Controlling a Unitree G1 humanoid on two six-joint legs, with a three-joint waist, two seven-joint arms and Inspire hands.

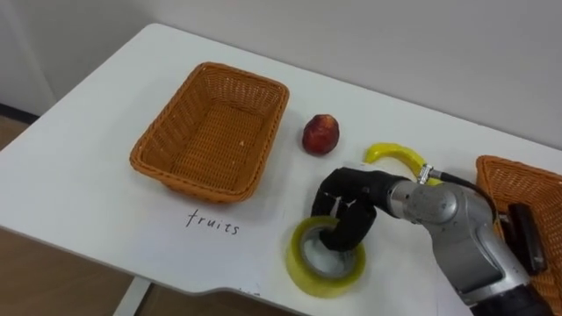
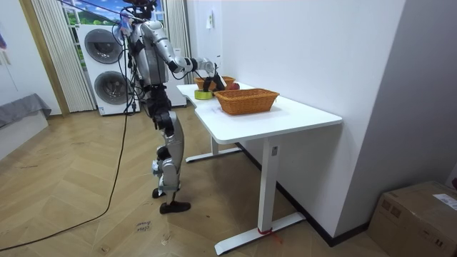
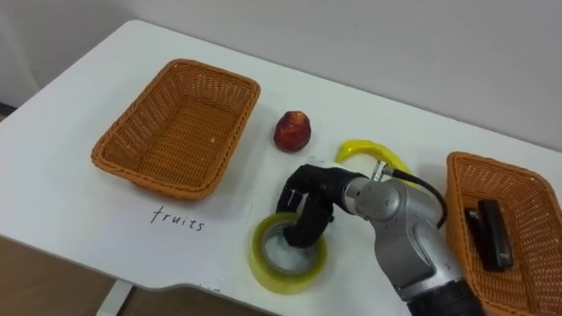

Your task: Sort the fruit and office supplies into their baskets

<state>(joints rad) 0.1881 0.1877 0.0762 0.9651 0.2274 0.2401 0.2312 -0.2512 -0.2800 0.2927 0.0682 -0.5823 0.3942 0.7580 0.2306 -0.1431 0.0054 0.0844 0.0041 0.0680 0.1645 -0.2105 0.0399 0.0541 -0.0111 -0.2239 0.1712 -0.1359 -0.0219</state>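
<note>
The white table (image 1: 105, 158) holds a basket on the left (image 1: 235, 68) and a basket on the right (image 1: 505, 165) — between them a red fruit (image 1: 320, 134), a banana (image 1: 393, 154) and a yellow tape ring (image 1: 303, 268).

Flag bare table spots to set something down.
Free: table left of the empty fruit basket, and the far strip behind it. Crowded: red fruit, banana, tape roll and right hand cluster between it and the right basket.

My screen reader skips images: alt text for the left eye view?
The right robot hand closes on a yellow tape roll on a white table. Beyond lie a red fruit, a banana and an empty basket labelled fruits.
</note>
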